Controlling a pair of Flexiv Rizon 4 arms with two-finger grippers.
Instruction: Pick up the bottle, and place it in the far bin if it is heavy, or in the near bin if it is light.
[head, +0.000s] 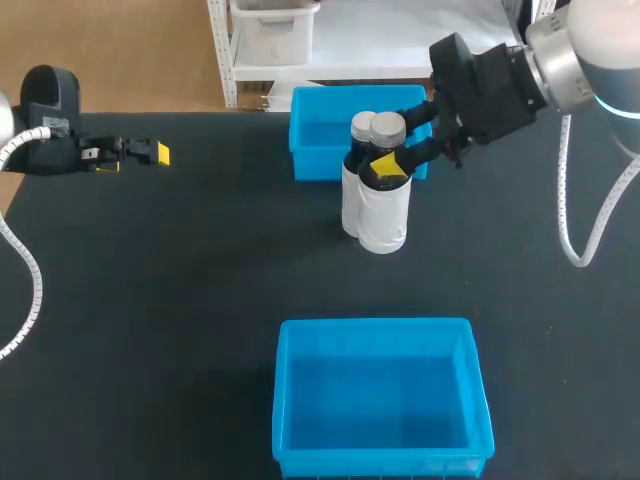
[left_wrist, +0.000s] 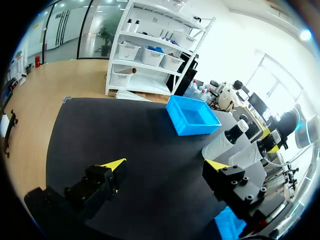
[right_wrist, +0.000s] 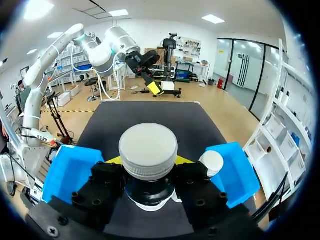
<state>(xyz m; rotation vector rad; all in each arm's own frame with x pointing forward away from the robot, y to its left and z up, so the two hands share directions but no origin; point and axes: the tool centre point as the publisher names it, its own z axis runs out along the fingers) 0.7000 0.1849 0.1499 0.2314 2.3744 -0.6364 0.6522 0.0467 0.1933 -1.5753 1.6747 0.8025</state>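
Standing upright, bottle (head: 384, 215), neck in right fingers (head: 387, 166)

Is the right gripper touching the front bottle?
Touching. Right wrist view: the right gripper clamps the front bottle at its neck, one finger against each side.

Matte black table (head: 180, 300), plain and unpatterned. On it, a far bright blue plastic bin (head: 315, 160) and a near bright blue plastic bin (head: 283, 400), both solid blue. A front white plastic bottle (head: 385, 215) and a rear white plastic bottle (head: 350, 200) have pale grey caps. The right gripper (head: 385, 158) and left gripper (head: 155, 152) are black with bright yellow tips.
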